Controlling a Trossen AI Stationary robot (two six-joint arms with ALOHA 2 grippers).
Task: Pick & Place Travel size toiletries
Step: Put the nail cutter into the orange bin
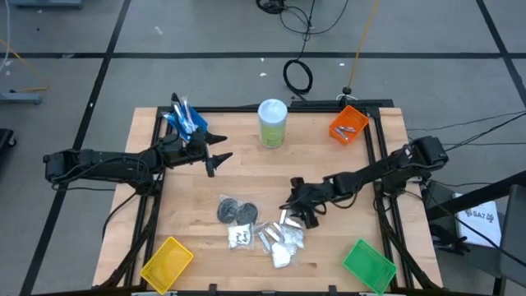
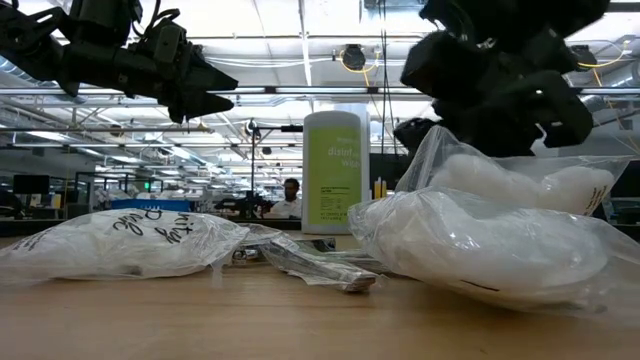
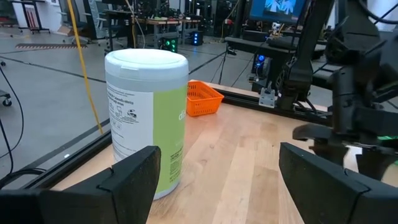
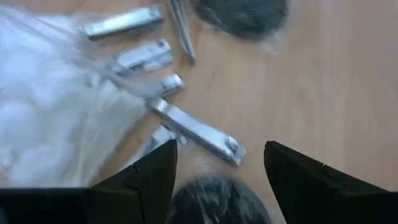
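The travel size toiletries (image 1: 259, 230) lie in a heap on the wooden table's near middle: dark grey discs (image 1: 236, 212), silver tubes (image 4: 198, 132) and white packets (image 2: 480, 240) in clear bags. My right gripper (image 1: 297, 204) hovers open just over the heap's right side, slanting down. In its wrist view a dark disc (image 4: 214, 199) lies on the table between its fingers, and a silver tube lies just ahead. My left gripper (image 1: 219, 161) waits open and level above the table's left part, pointing right, past the pale-green canister (image 3: 146, 118).
The canister (image 1: 272, 123) stands at the far middle. An orange bin (image 1: 348, 124) with silver pieces is far right, and a blue bin (image 1: 185, 119) with blue sticks is far left. A yellow bin (image 1: 167, 261) is near left, a green bin (image 1: 367, 265) near right.
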